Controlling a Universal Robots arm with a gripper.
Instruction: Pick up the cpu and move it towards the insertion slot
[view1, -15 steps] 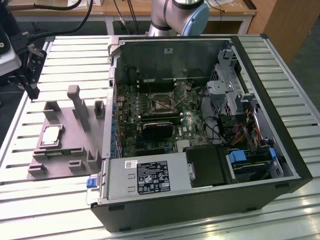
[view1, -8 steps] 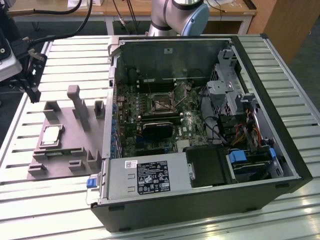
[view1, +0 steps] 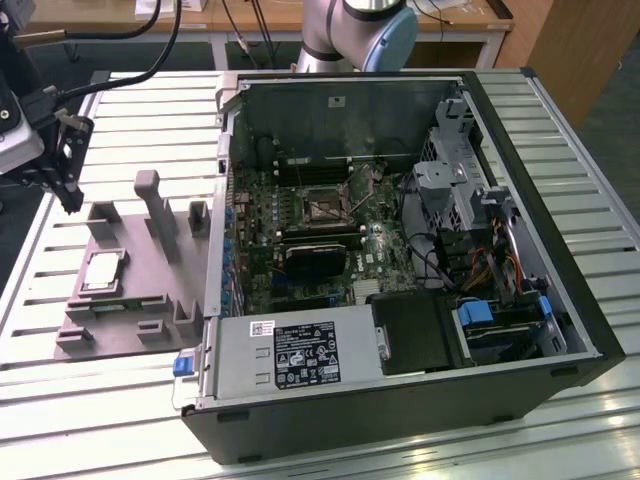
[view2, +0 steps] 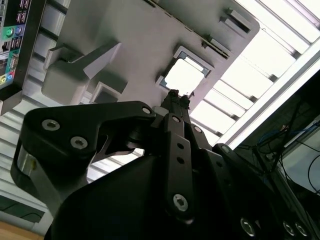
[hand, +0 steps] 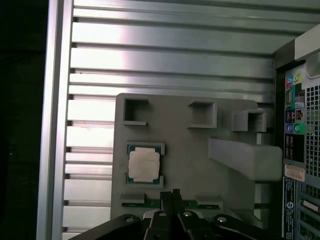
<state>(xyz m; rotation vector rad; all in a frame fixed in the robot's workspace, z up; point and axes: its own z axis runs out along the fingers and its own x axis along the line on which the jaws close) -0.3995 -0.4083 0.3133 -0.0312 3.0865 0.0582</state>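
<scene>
The cpu (view1: 103, 272) is a small silver square lying flat in a recess of the grey fixture plate (view1: 135, 325), at the exterior view's left. It also appears in both wrist views (hand: 144, 165) (view2: 185, 77). My gripper (view1: 70, 195) hangs above the table, about over the cpu and clear of the chip. Its fingers (hand: 170, 194) are shut together with nothing between them, and their tips (view2: 175, 95) point toward the cpu's edge. The insertion slot (view1: 322, 208), a square metal-framed socket, sits on the motherboard inside the open computer case.
The open computer case (view1: 560, 180) fills the middle and right of the slatted metal table (view1: 40, 400). Upright grey fixture blocks (view1: 155, 205) stand on the plate beside the cpu. A power supply (view1: 290, 352) lies along the case's near side. The arm's base (view1: 360, 30) stands behind the case.
</scene>
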